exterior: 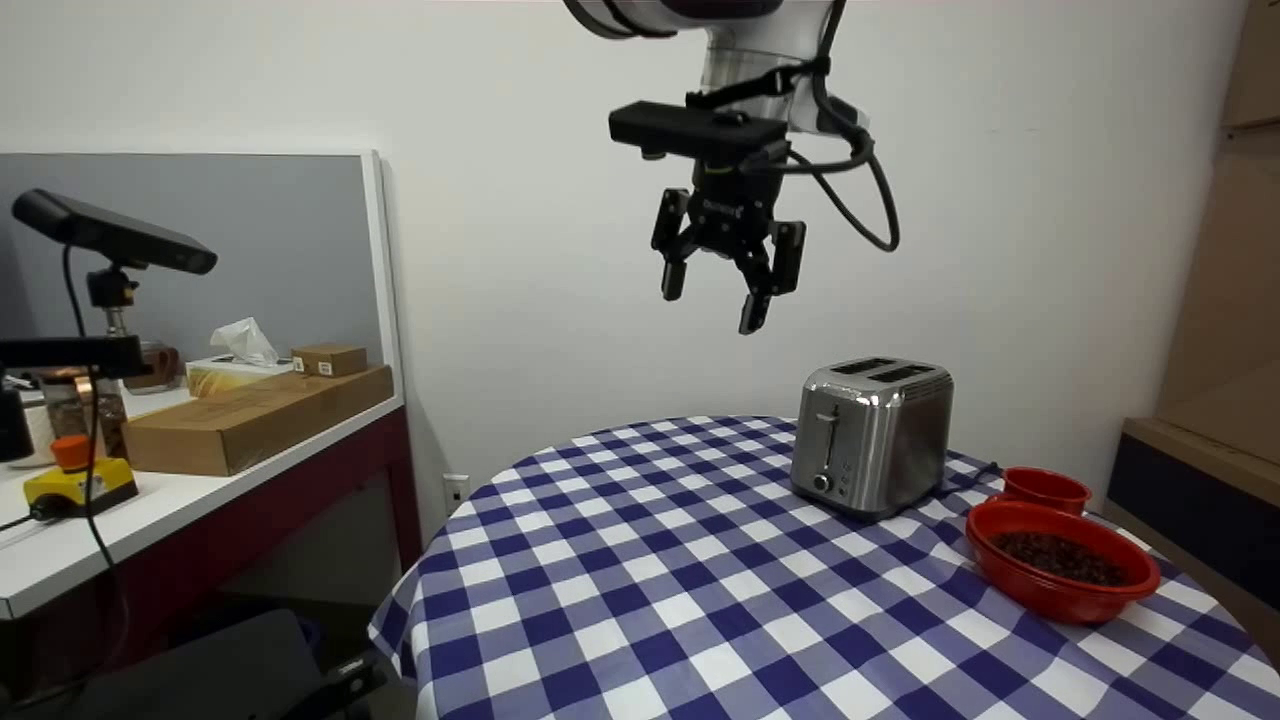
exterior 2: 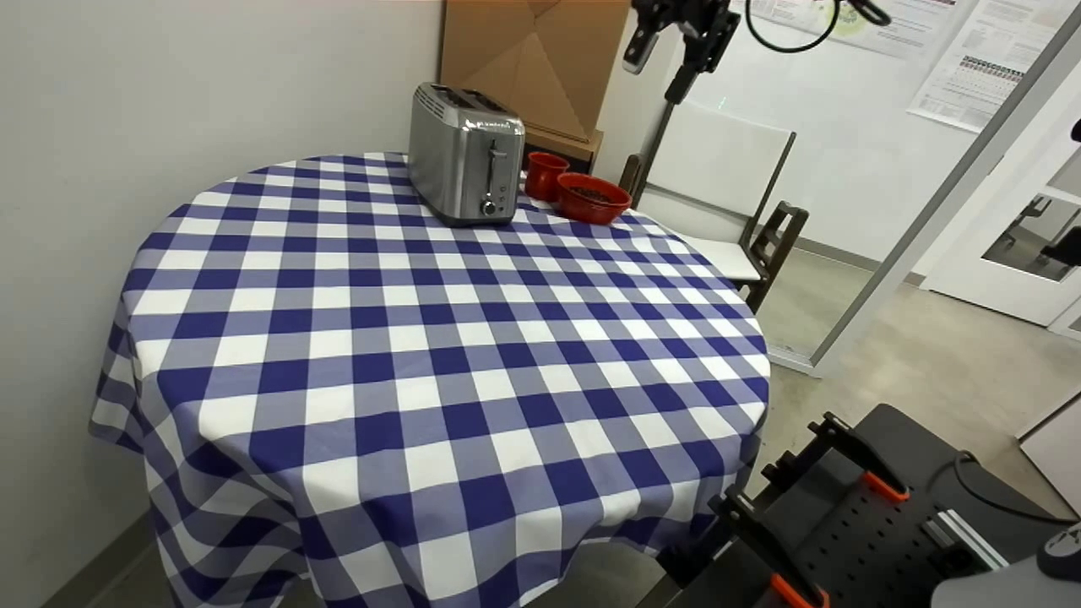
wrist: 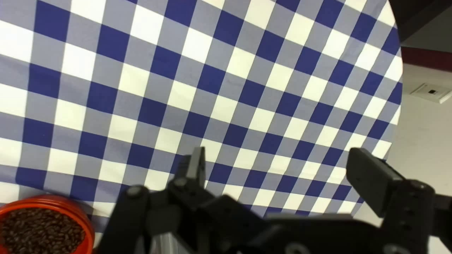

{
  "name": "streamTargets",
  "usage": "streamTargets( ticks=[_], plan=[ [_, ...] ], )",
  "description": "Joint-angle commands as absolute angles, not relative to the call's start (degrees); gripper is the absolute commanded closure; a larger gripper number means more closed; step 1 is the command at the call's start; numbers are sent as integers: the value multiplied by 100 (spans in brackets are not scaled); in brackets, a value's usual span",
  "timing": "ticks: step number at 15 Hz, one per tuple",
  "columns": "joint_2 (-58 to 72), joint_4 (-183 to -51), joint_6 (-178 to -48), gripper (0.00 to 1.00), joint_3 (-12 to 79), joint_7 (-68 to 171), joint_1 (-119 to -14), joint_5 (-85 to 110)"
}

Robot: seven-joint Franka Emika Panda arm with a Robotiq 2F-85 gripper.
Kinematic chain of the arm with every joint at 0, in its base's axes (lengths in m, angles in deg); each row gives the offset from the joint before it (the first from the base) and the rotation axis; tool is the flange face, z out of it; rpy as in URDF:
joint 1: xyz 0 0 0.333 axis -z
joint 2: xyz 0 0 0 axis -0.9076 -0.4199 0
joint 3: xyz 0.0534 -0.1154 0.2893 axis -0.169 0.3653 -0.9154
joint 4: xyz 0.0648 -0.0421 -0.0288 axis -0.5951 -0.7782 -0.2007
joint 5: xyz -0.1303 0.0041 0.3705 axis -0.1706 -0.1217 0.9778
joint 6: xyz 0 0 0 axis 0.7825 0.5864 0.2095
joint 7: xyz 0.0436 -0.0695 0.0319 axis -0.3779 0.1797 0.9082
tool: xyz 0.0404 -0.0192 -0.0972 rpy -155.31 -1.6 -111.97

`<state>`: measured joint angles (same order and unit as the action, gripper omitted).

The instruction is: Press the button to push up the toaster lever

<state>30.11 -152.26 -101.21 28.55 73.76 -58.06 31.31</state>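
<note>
Black two-fingered hand (exterior: pixel 712 300) spread wide, well above round blue-and-white checked tabletop (exterior: pixel 600 560). Boxy silver metal toaster (exterior: pixel 873 440) upright there.

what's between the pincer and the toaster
Nothing shows between the pincer and the toaster in an exterior view, just open air with white wall behind.

On the worktop (exterior: pixel 640 570), in an exterior view, the toaster (exterior: pixel 872 440) has the cup (exterior: pixel 1046 491) to its right, the bowl (exterior: pixel 1060 602) right and in front, the tool (exterior: pixel 713 300) higher and left.
</note>
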Motion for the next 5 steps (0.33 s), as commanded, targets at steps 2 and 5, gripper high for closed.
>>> streamTargets(
  ticks=[2,5],
  plan=[
    [3200,-15300,-10092,0,3147,7355,-6054,3095],
    [3073,-15290,-10106,0,3137,7359,-6091,3103]
  ],
)
